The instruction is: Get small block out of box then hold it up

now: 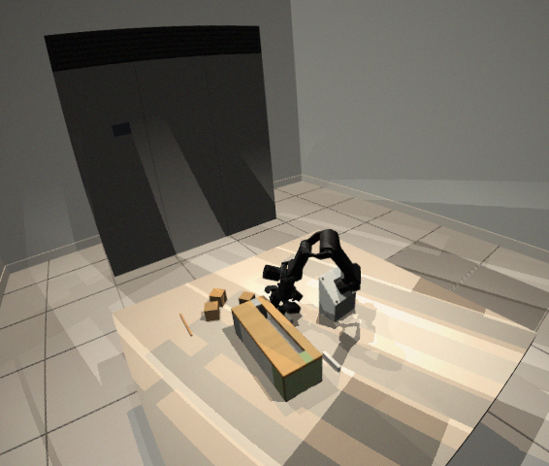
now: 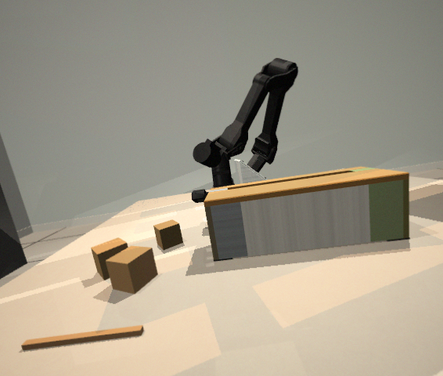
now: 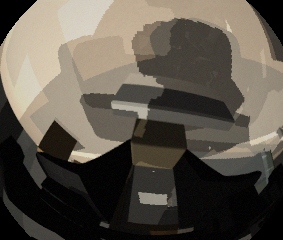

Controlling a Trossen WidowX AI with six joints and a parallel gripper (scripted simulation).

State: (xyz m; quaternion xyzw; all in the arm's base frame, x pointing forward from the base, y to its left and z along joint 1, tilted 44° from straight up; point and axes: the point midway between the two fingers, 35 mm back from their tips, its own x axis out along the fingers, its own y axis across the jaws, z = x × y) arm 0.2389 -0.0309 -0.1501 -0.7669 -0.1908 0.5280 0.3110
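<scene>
The tan block [image 3: 159, 142] is between the fingertips in the wrist view; the top and exterior views hide it. My gripper [image 1: 282, 305] [image 3: 155, 144] is shut on it, pointing down low behind the box's blue-grey end. In the exterior view the fingertips are hidden by the box. The box [image 1: 270, 346] [image 2: 307, 224] stands upright, with an orange slotted top, a blue-grey end section and a green end section. Its shelf cannot be made out. Whether the block touches the table [image 1: 390, 401] [image 2: 253, 348] cannot be told.
Three brown cubes [image 1: 210, 311] [image 2: 131, 269] stand beyond the blue-grey end. A thin orange stick [image 1: 185, 324] [image 2: 84, 338] lies farther off. A pale bar [image 1: 331, 361] lies beside the green end. A dark slab with a bright edge [image 3: 181, 102] lies just beyond the block.
</scene>
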